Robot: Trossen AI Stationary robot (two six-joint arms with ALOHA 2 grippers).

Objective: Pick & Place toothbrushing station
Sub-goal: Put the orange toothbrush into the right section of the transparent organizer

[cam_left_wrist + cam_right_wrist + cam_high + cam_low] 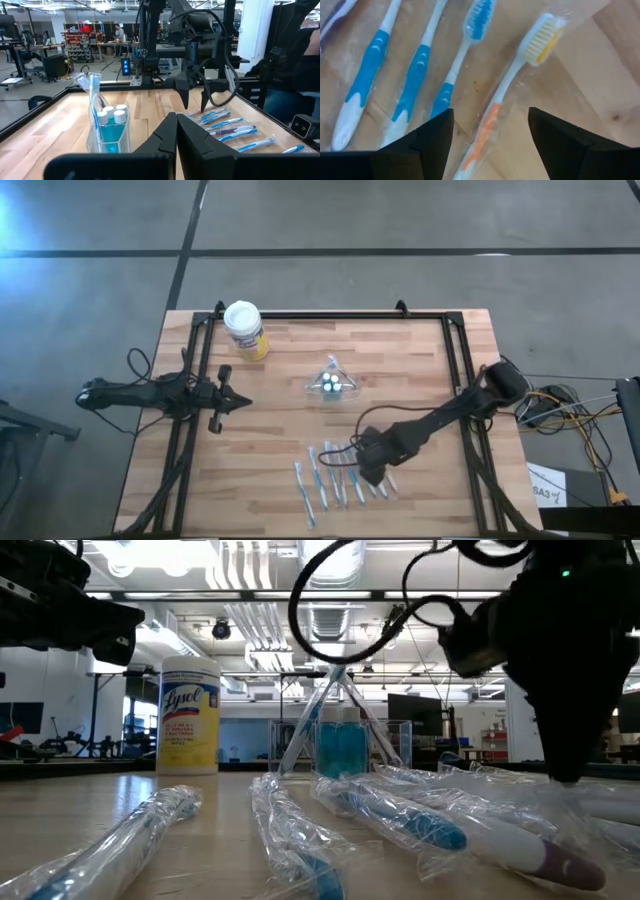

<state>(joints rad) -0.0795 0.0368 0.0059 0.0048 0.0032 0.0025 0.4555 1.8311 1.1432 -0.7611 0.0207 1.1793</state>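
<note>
The clear plastic holder stands upright at the table's middle. It holds a wrapped blue toothbrush and small white-capped pieces, and shows in the left wrist view and the low view. Several wrapped toothbrushes lie flat side by side near the front edge. My right gripper is open, pointing down just above them. In the right wrist view its fingers stand on either side of an orange-handled toothbrush without touching it. My left gripper is shut and empty at the table's left, level, pointing toward the holder.
A yellow Lysol canister with a white lid stands at the far left of the table. Black frame rails run along the table's left, right and far sides. A person stands far off in the room.
</note>
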